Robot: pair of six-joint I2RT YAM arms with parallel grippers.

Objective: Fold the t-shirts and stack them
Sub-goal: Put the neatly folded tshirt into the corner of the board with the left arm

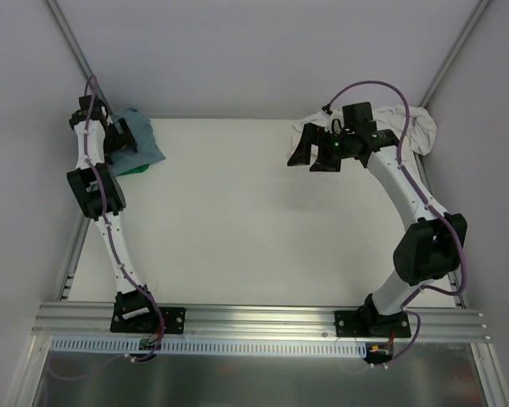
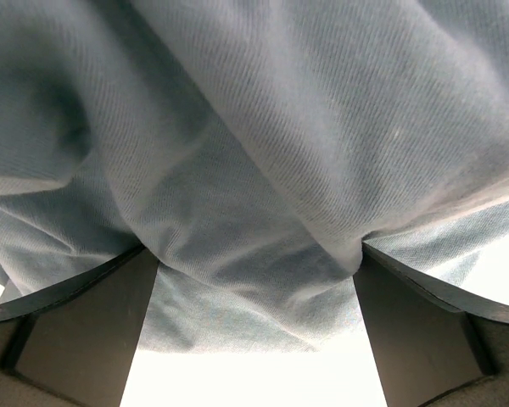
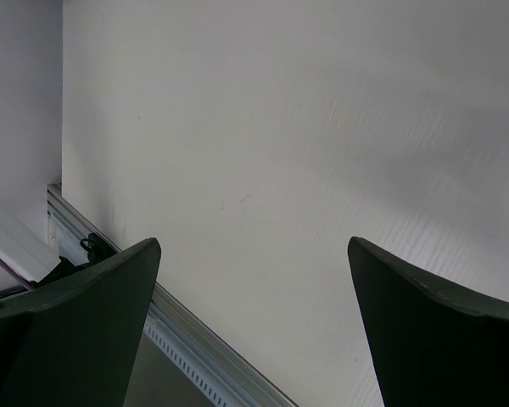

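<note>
Blue t-shirt (image 2: 263,153) between left fingers (image 2: 85,335)

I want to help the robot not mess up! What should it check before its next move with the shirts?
1. Left end effector open: ok.
2. Soft slate-blue cotton t-shirt between the left jaws: ok, the fabric bulges in.
3. Right end effector open: ok.
4. Right end effector on the crumpled cream cotton t-shirt: not ok, its camera shows only the white table.
5. Bright green cotton t-shirt free under the blue one: cannot tell, mostly hidden.
</note>
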